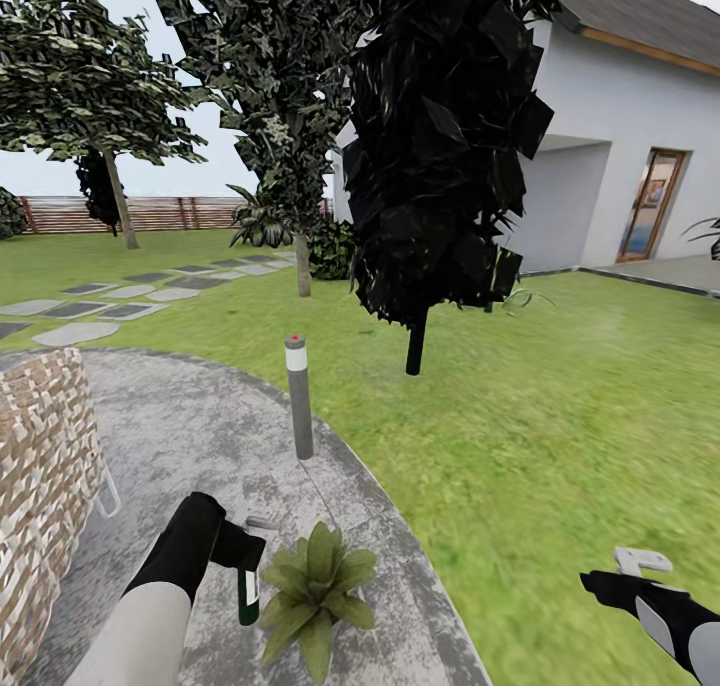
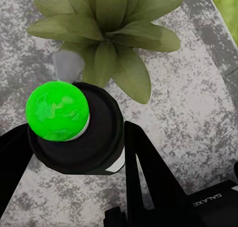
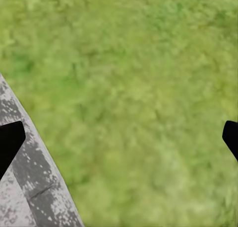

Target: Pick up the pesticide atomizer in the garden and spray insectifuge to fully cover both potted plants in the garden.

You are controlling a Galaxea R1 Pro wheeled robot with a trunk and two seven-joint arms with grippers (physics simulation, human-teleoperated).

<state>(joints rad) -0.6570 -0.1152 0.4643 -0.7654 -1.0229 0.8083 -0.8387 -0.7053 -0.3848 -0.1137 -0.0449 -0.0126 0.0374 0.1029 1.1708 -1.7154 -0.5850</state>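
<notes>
The left gripper (image 1: 243,556) is clamped around the pesticide atomizer (image 1: 248,596), held just beside 1 potted plant (image 1: 315,591) on the patio (image 1: 200,436) — pickup done, spraying likely under way, the 2nd plant left. The right gripper (image 1: 635,566) hangs spread and empty over lawn (image 1: 520,436).

Potted plant (image 2: 106,33) cropped at edge
</notes>
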